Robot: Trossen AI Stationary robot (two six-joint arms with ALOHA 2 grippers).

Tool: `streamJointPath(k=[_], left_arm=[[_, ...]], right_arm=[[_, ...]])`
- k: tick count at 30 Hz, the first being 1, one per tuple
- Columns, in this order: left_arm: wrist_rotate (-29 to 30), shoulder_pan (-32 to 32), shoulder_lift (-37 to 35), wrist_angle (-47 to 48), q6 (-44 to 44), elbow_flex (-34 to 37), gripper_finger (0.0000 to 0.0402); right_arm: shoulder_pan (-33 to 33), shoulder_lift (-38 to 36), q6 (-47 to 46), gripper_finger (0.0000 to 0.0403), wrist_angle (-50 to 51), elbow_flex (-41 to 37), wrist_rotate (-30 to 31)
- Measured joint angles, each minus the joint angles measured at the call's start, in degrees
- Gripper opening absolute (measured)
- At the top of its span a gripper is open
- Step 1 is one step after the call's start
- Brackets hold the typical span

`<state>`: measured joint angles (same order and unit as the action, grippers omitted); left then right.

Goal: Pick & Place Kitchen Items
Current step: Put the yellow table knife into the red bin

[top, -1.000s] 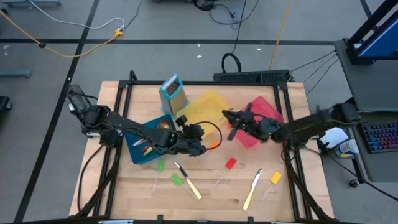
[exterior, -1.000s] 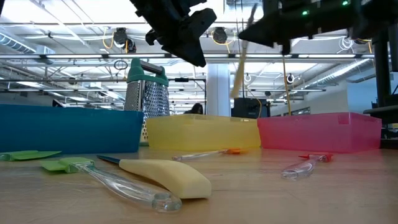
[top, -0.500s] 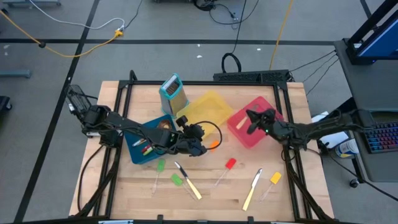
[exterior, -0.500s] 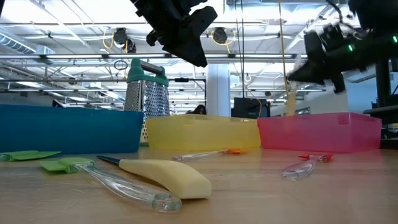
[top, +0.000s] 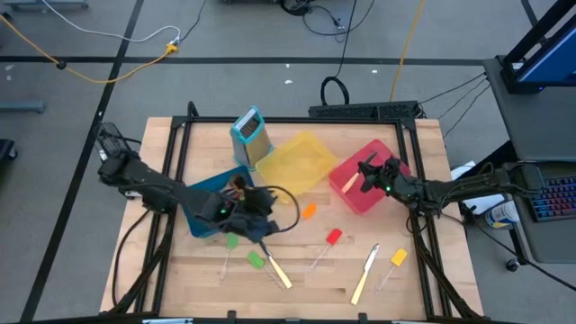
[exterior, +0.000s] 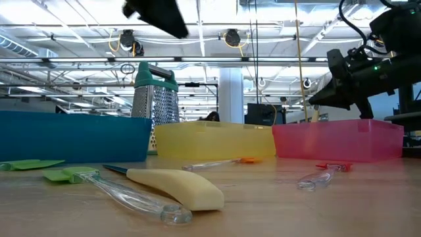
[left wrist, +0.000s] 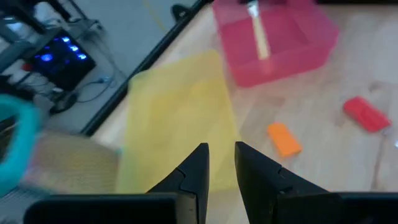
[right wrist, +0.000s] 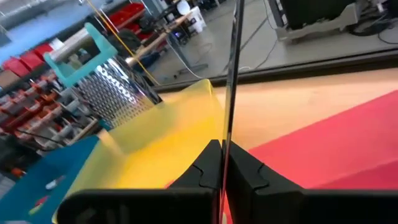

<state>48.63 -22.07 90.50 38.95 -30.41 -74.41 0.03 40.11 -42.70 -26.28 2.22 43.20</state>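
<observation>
Jaws on my right gripper (top: pixel 367 174) are clamping tight on a cream-handled knife (top: pixel 347 183), and I am holding it over the red bin (top: pixel 393 158) with its free end slanting down inside the bin. Jaws on my left gripper (left wrist: pixel 222 149) are standing slightly parted with nothing between them; that gripper is hovering above the table just beside the blue bin (top: pixel 200 219) and is facing the yellow bin (left wrist: pixel 180 112). 7 other utensils are lying loose on the wood: the orange spatula (top: pixel 309 211) near the yellow bin, 2 green spatulas (top: pixel 232 240) (top: pixel 256 260) at the front left, the red spatula (top: pixel 333 237) in the middle, the yellow spatula (top: pixel 398 257) at the front right, 1 cream-handled knife (top: pixel 281 274) touching the green spatulas' side, and a second knife (top: pixel 367 270) just beside the yellow spatula. More small utensils are sitting in the blue bin, too hidden to name. Box grater (top: pixel 250 133) is standing upright behind the yellow bin.
</observation>
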Motion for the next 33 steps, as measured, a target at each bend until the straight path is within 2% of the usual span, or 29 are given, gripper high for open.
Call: streamJointPath(k=[8,15,23,29,33], left_arm=[[7.5,-5.4,-4.8,18.8,-18.0,0.0,0.0081],[8.5,-8.3,-5.2,28.8,-29.6,0.0,0.0081],[8.5,-9.8,-5.2,30.0,-31.7,0.0,0.0081],[6.6,-10.3,-5.0,30.1,-32.3,0.0,0.0081],[4.1,-10.3,-5.0,30.1,-33.4,0.0,0.0081]], right_arm=[[0.0,2.2,-3.9,0.0000,-0.4,0.0,-2.8],[-2.0,4.7,-3.9,0.0022,0.0,-0.1,-1.3],[-4.0,6.0,-2.0,0.0086,0.1,-0.1,-1.4],[-4.6,6.0,10.3,0.0124,-4.3,-0.1,2.0],[-4.9,6.0,12.4,0.0139,-5.3,-0.1,3.6]])
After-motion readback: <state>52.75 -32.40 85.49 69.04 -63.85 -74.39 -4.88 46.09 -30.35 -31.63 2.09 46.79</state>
